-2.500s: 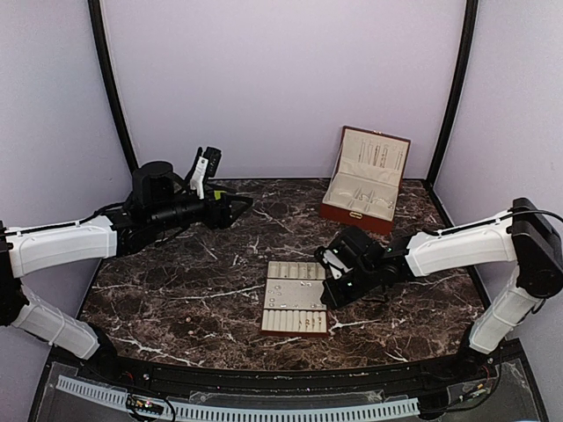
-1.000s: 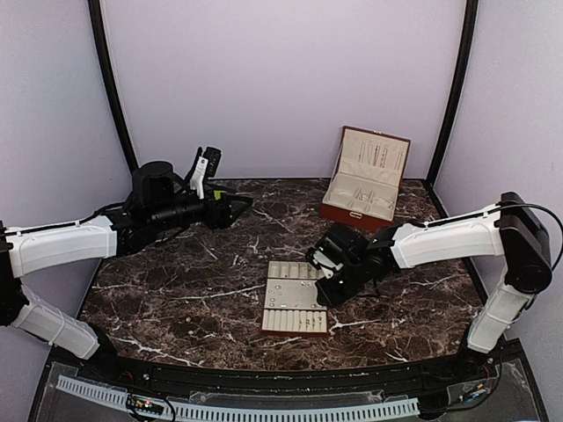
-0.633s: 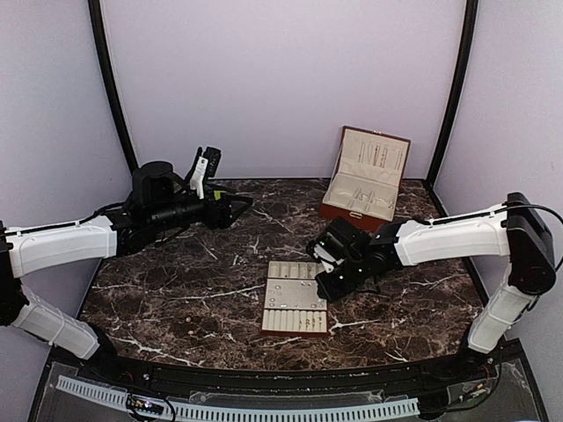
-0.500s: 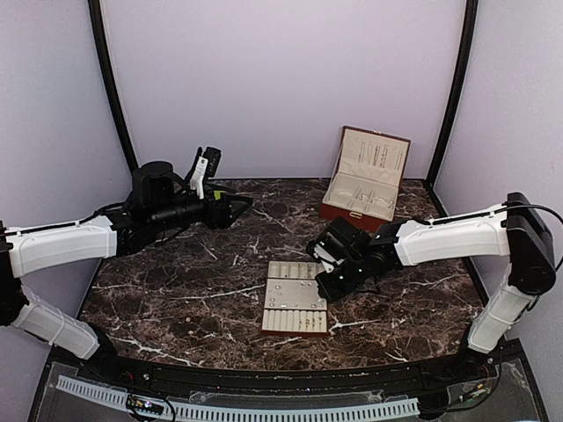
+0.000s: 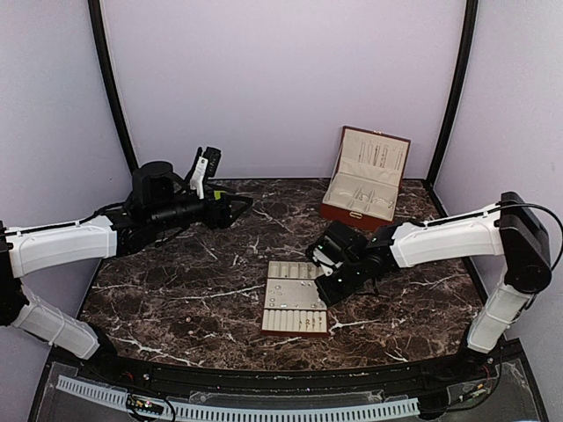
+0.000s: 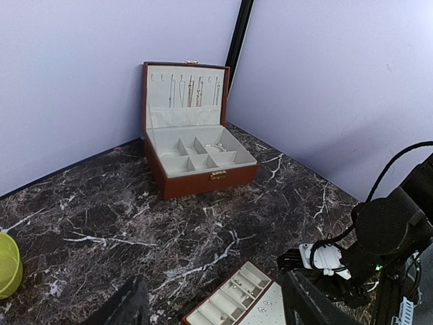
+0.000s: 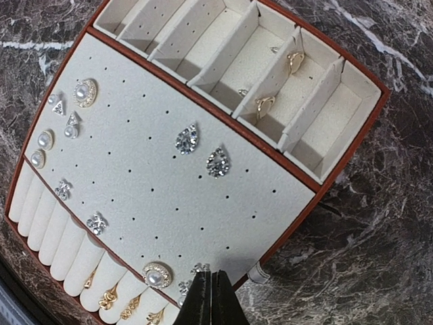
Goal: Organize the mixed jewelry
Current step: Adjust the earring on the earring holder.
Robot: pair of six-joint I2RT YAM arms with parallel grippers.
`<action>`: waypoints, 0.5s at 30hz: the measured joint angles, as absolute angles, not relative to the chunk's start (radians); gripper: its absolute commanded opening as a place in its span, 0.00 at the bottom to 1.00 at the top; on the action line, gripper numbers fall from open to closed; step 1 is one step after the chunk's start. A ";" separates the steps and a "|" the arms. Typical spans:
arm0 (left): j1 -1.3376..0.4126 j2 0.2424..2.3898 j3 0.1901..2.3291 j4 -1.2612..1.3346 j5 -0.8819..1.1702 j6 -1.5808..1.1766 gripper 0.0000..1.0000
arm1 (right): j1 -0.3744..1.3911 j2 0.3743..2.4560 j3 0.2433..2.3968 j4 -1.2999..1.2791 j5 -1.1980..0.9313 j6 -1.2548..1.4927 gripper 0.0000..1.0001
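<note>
Arms come in from both sides. The right arm (image 5: 449, 239) stretches low to the table centre. The right gripper (image 7: 210, 288) points down at the edge of the beige tray (image 7: 318, 188), fingers pressed together; if they pinch a stud I cannot tell. The left gripper (image 6: 215, 298) hovers just left of the middle, fingers spread, grasping nothing. The mixed jewelry (image 7: 186, 139) lies on the tray's perforated pad and in its slots: pearl and teardrop studs, small rings. Behind it, a brown jewelry box (image 5: 365, 180) stands open on the dark veined marble table (image 5: 193, 281).

The right gripper (image 7: 210, 279) has its fingertips pressed together at the beige jewelry tray's (image 7: 155, 196) edge, just beside a pearl stud (image 7: 157, 274). Two teardrop crystal studs (image 7: 187, 138) sit mid-panel.
</note>
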State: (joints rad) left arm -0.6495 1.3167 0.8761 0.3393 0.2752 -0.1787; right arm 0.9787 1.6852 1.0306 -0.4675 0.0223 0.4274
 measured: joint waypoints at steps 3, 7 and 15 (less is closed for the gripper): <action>-0.649 1.317 0.876 0.339 0.275 -0.179 0.70 | 0.979 1.686 1.027 -0.458 0.022 0.428 0.03; -0.649 1.317 0.876 0.339 0.275 -0.180 0.70 | 0.979 1.686 1.023 -0.449 0.022 0.429 0.03; -0.648 1.317 0.876 0.339 0.270 -0.180 0.70 | 0.979 1.674 1.011 -0.433 0.030 0.436 0.08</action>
